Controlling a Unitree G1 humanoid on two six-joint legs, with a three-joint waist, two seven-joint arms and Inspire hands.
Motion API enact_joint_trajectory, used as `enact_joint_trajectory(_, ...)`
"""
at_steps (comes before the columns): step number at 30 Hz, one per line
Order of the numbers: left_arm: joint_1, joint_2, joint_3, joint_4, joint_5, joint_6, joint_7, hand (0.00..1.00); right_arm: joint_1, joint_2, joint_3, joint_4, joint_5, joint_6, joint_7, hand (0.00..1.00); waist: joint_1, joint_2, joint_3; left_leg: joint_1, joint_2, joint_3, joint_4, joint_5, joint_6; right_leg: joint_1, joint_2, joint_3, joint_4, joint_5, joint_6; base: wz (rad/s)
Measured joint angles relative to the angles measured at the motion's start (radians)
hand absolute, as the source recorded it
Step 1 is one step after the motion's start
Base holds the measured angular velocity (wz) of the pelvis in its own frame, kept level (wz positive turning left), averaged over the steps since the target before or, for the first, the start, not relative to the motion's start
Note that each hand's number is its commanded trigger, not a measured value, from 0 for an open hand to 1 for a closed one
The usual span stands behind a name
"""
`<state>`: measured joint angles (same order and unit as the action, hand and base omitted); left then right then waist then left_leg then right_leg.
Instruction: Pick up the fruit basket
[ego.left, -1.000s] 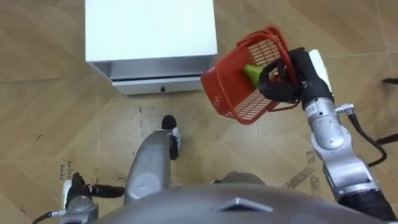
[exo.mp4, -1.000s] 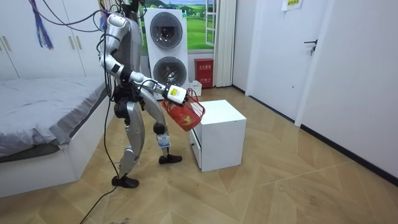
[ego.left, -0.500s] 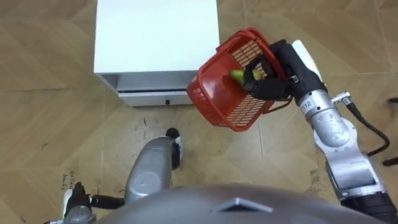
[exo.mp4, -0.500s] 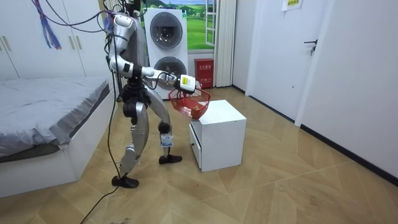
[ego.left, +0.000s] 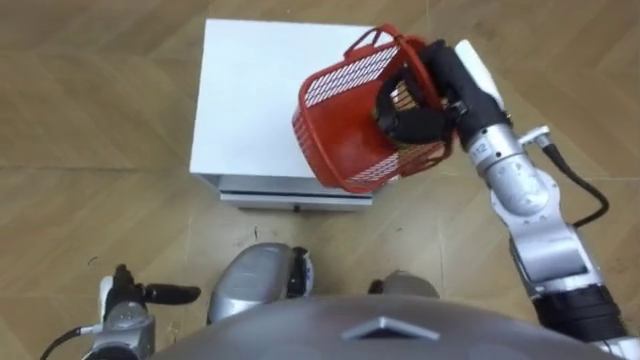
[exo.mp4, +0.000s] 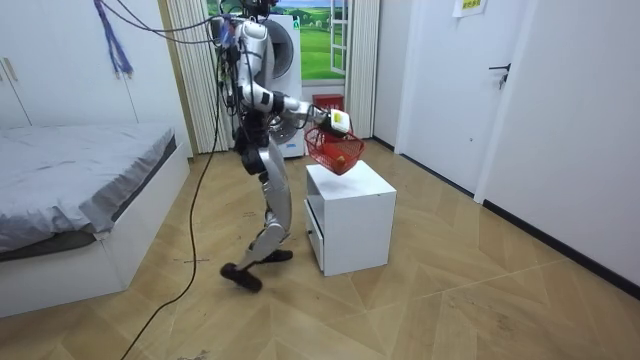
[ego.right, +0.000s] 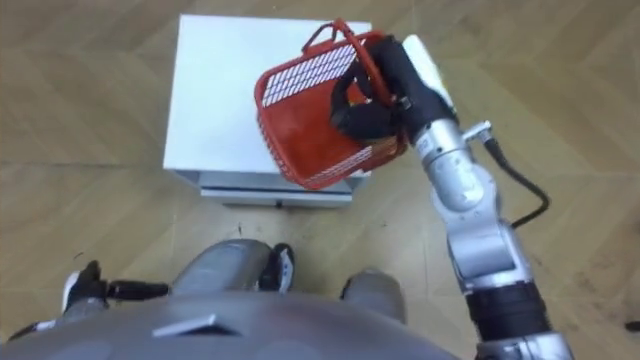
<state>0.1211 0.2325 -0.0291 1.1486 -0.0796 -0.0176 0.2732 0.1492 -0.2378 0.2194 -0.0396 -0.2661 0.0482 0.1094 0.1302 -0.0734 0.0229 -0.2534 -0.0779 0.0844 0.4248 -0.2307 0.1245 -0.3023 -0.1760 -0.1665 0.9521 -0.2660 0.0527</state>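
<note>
Table (ego.left: 255, 95): white, boxy, with a drawer front on its near face. The robot stands at that side.

Fruit basket (ego.left: 345, 145): red plastic mesh, held clear above the table's right near corner and tipped steeply. Likely risks: the tilt spills the contents, or a sagging arm knocks the basket against the table edge.

Right hand (ego.left: 415, 110): fingers curled round the basket's right side (rim or handle, hard to tell). The basket hangs to the hand's left.

Left hand (ego.left: 150, 294): near left, low, fingers straight, idle.
</note>
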Motion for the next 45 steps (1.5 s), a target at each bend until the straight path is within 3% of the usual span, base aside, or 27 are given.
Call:
enact_joint_trajectory(2, 0.0, -0.001, -0.019, 0.006, 0.005, -0.011, 0.0, 0.0, -0.002, 0.004, 0.02, 0.011, -0.001, 0.008, 0.003, 1.0, 0.005, 0.003, 0.0012, 0.036, 0.0, -0.013, -0.029, 0.0, -0.001, -0.024, 0.014, -0.001, -0.145, -0.005, -0.003, 0.28)
enact_joint_trajectory(3, 0.0, -0.003, -0.029, 0.011, 0.005, -0.011, 0.0, 0.0, -0.01, 0.004, 0.027, 0.021, 0.0, 0.008, 0.003, 1.0, 0.006, -0.001, -0.0019, 0.046, -0.001, -0.018, -0.034, -0.002, -0.003, -0.025, 0.019, -0.002, -0.276, 0.003, -0.008, 0.23)
enact_joint_trajectory(4, 0.005, -0.003, -0.038, 0.011, 0.005, -0.01, 0.001, 0.0, -0.02, 0.003, 0.033, 0.03, 0.004, 0.008, 0.0, 1.0, 0.011, -0.006, -0.005, 0.053, -0.005, -0.028, -0.034, -0.006, -0.01, -0.016, 0.027, -0.005, -0.417, 0.05, -0.015, 0.23)
enact_joint_trajectory(5, 0.006, -0.005, -0.038, 0.011, 0.006, -0.01, 0.001, 0.0, -0.023, 0.001, 0.035, 0.033, 0.007, 0.008, -0.001, 1.0, 0.014, -0.007, -0.0056, 0.054, -0.005, -0.032, -0.032, -0.01, -0.013, -0.009, 0.034, -0.009, -0.469, 0.072, -0.022, 0.19)
enact_joint_trajectory(7, 0.028, -0.011, -0.033, 0.005, 0.011, -0.005, 0.0, 0.0, -0.042, -0.003, 0.044, 0.07, 0.025, 0.009, -0.002, 1.0, 0.023, 0.016, -0.0131, 0.06, 0.027, -0.042, -0.041, -0.018, -0.026, 0.047, 0.065, -0.048, -0.558, 0.103, -0.036, 0.11)
enact_joint_trajectory(12, 0.061, -0.006, -0.023, -0.013, 0.037, 0.028, -0.003, 0.0, -0.058, -0.002, 0.05, 0.125, 0.022, 0.012, -0.004, 1.0, 0.034, 0.006, -0.0151, 0.076, 0.04, -0.059, -0.087, -0.017, -0.036, 0.079, 0.083, -0.083, -0.61, 0.108, -0.04, 0.15)
enact_joint_trajectory(16, 0.067, -0.004, -0.023, -0.029, 0.044, 0.038, -0.007, 0.0, -0.074, 0.0, 0.097, 0.199, 0.022, 0.019, -0.004, 1.0, 0.045, -0.016, -0.0024, 0.071, 0.041, -0.062, -0.106, -0.018, -0.037, 0.073, 0.088, -0.086, -0.612, 0.108, -0.04, 0.03)
enact_joint_trajectory(22, 0.061, 0.002, -0.024, -0.024, 0.052, 0.04, -0.018, 0.0, -0.095, 0.007, 0.136, 0.309, 0.021, 0.019, -0.006, 1.0, 0.044, -0.027, -0.0028, 0.042, 0.042, -0.083, -0.101, -0.018, -0.037, 0.072, 0.092, -0.111, -0.646, 0.119, -0.037, 0.07)
enact_joint_trajectory(23, 0.061, 0.002, -0.024, -0.024, 0.052, 0.04, -0.018, 0.0, -0.096, 0.007, 0.14, 0.318, 0.02, 0.019, -0.007, 0.13, 0.045, -0.026, -0.0026, 0.04, 0.042, -0.087, -0.1, -0.018, -0.037, 0.071, 0.092, -0.112, -0.646, 0.119, -0.037, 0.17)
enact_joint_trajectory(24, 0.063, 0.002, -0.026, -0.022, 0.054, 0.041, -0.018, 0.0, -0.099, 0.007, 0.151, 0.336, 0.013, 0.019, -0.007, 0.0, 0.047, -0.025, -0.002, 0.037, 0.042, -0.092, -0.1, -0.018, -0.037, 0.071, 0.092, -0.119, -0.647, 0.119, -0.037, 0.17)
enact_joint_trajectory(38, 0.066, -0.01, -0.046, -0.019, 0.075, 0.095, -0.019, 0.0, -0.1, 0.032, 0.173, 0.394, 0.0, 0.017, 0.003, 0.0, 0.058, -0.018, -0.0033, 0.01, 0.038, -0.125, -0.107, -0.018, -0.037, 0.071, 0.091, -0.166, -0.68, 0.121, -0.035, 0.08)
enact_joint_trajectory(45, 0.066, -0.012, -0.049, -0.019, 0.099, 0.107, -0.022, 0.0, -0.099, 0.05, 0.172, 0.419, 0.003, 0.017, 0.003, 0.0, 0.048, -0.027, -0.0101, 0.006, 0.038, -0.127, -0.1, -0.018, -0.037, 0.072, 0.089, -0.172, -0.681, 0.121, -0.035, 0.03)
